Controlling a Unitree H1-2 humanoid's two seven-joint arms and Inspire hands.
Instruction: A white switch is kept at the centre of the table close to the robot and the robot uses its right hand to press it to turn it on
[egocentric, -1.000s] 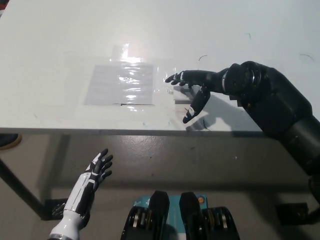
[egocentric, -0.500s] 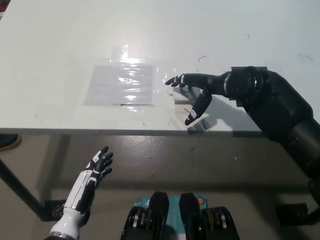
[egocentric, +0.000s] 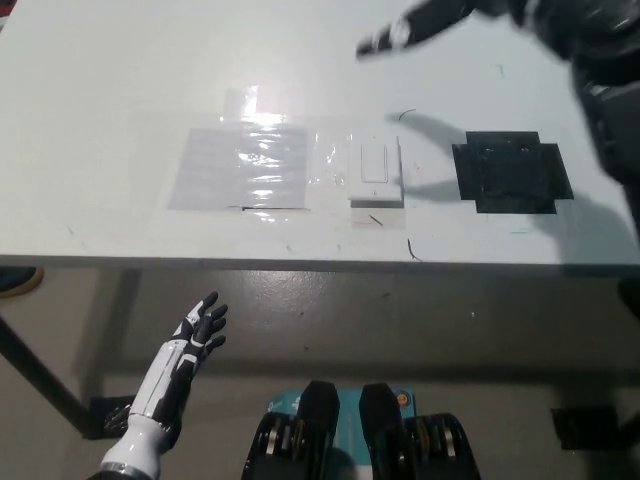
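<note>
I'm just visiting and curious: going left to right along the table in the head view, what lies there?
Clear taped sheet → white switch → black square patch. The black right hand is raised above the far side of the table; the white left hand rests below the table edge at lower left.

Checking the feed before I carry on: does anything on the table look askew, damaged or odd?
Nothing looks damaged or spilled. The white switch lies square near the table edge, between a taped clear sheet and a black patch. The right hand is blurred.
</note>
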